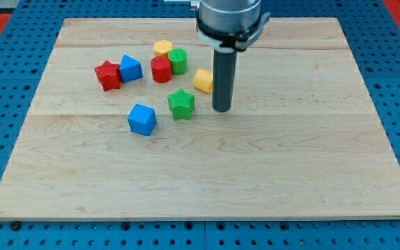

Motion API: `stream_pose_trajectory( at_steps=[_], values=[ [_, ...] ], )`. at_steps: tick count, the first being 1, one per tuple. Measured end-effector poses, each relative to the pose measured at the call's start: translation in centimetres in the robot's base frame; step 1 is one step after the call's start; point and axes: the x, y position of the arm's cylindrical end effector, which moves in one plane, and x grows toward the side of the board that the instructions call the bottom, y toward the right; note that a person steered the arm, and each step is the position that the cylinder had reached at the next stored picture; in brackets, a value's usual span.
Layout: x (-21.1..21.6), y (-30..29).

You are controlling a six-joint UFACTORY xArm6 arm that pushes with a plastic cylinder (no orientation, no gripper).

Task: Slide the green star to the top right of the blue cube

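- One green star [181, 104] sits up and to the right of the blue cube [142, 119], near it but apart, apparently about where the task wants it.
- Just right of the star, the tip [221, 109] rests beside a yellow block [203, 80].
- No gripper exists to release or clench.
- Other blocks cluster toward the counter's [311, 173] top left.

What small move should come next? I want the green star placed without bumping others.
Probably none or a slight retreat: the green star already lies up-right of the lower blue cube, and my tip stands just right of it.
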Motion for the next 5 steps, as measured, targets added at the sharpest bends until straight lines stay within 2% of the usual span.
stream_pose_trajectory(
  at_steps=[2, 3, 4, 5],
  values=[
    [-0.6, -4.9],
    [-0.6, -1.7],
    [3.2, 3.5],
    [8.9, 3.4]
  ],
)
